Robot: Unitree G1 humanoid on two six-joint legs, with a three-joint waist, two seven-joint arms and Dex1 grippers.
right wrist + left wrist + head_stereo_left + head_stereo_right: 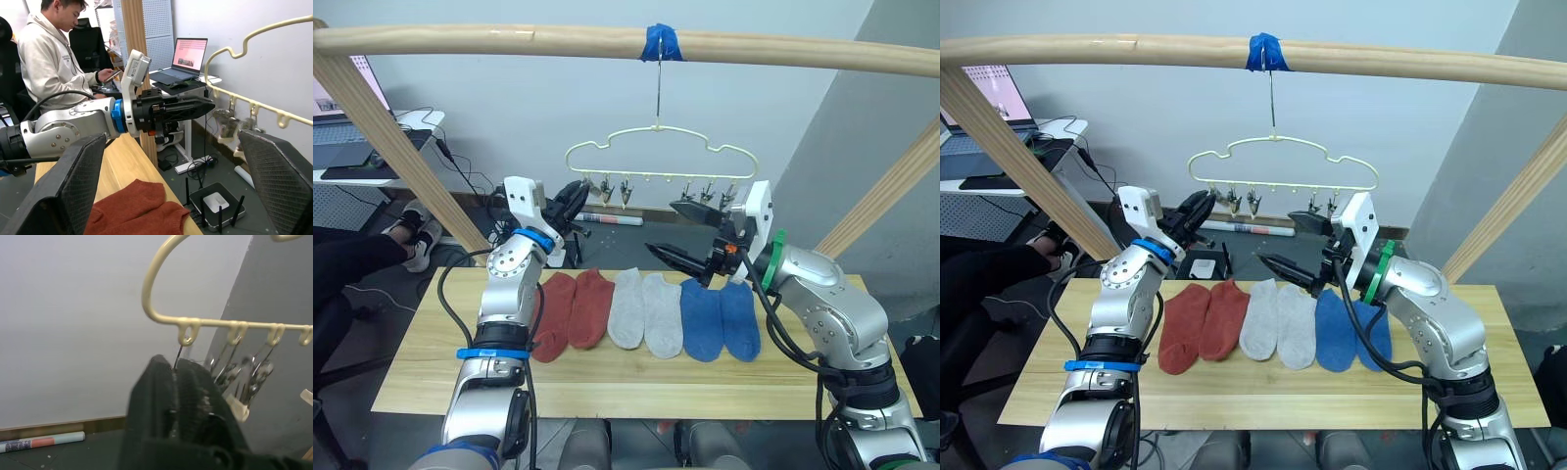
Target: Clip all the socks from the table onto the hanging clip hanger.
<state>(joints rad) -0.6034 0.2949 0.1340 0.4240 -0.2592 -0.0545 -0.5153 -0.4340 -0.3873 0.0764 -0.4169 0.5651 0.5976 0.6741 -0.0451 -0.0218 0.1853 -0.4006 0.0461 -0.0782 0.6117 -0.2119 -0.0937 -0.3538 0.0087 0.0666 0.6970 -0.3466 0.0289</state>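
Socks [646,313] lie in a row on the counter [607,377] below both tools, none clipped yet; right tool [693,232] gapes wide, empty; left tool [576,201], fingers together, noses the clip hanger [661,155], seemingly steadying it.

Six socks [646,313] lie side by side in a row across the centre of the table [607,377], at frame centre. The clip hanger [658,160] hangs above them from a pole [509,41] spanning the top of the frame.
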